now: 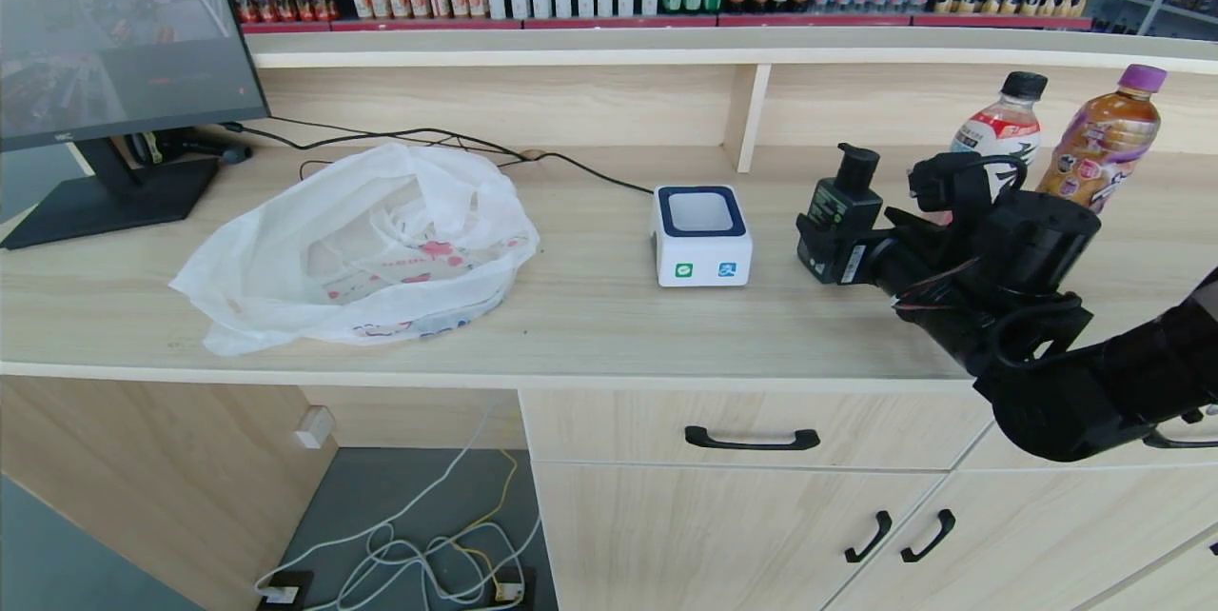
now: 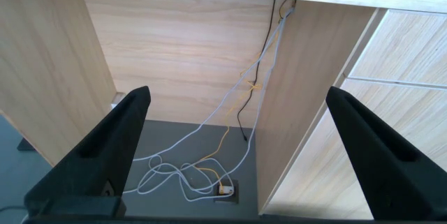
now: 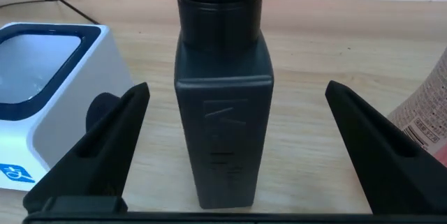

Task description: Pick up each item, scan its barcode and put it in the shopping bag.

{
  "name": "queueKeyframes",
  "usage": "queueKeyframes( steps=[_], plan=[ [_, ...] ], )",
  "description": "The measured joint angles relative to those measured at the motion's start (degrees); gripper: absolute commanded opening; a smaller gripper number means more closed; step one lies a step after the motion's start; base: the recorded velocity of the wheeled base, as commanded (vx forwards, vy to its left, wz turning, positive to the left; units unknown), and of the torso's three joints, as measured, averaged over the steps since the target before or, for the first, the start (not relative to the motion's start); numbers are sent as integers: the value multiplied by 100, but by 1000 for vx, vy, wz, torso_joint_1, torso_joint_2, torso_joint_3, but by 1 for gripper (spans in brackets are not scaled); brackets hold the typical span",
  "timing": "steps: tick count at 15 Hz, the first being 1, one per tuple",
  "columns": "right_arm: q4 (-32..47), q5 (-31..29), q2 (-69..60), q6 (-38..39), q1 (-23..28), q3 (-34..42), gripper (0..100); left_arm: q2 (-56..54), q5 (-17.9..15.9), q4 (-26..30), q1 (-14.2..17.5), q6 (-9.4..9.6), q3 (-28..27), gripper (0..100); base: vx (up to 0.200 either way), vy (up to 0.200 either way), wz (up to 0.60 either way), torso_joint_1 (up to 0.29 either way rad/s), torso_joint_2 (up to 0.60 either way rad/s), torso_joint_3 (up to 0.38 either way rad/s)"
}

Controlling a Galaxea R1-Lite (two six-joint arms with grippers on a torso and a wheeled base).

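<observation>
Left hand (image 2: pixel 237 98): we log it below the surface, fingers spread wide with nothing between them; cables (image 2: pixel 202 172) lie on the floor beyond.
Right hand (image 3: pixel 236 95): over the right part of the surface, fingers wide apart either side of the dark bottle with a gap on each side; not gripping.
Dark bottle (image 1: pixel 839 216): upright on the surface (image 1: pixel 590 325), near the scanner's right; we judge it not yet lifted.
Scanner (image 1: pixel 701 235): white box with a blue-rimmed window facing up, mid-surface, between bag and dark bottle.
Bag (image 1: pixel 362 249): white plastic, slumped on the left part, mouth open upward; we cannot tell whether anything lies inside.
Black-capped bottle (image 1: pixel 999 128): upright behind the right arm, toward the back.
Purple-capped bottle (image 1: pixel 1104 143): upright just beside it, farther right.
Monitor (image 1: pixel 114 21): far left corner.
Progress: we judge the task near its start. Three items stand outside the bag, and the first grasp is set up but not closed.
Remaining: grip, scan and bag the dark bottle, then the other two.
</observation>
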State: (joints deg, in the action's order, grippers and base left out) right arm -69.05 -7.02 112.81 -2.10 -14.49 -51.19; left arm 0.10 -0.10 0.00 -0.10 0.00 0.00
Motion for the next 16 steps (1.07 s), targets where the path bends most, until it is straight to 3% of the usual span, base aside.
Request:
queueKeyframes(
  steps=[16],
  plan=[
    [-15, 205, 491, -15, 301, -652, 100, 0, 0, 0, 0, 0, 0, 100, 0, 0, 0, 0, 0, 0]
  ],
)
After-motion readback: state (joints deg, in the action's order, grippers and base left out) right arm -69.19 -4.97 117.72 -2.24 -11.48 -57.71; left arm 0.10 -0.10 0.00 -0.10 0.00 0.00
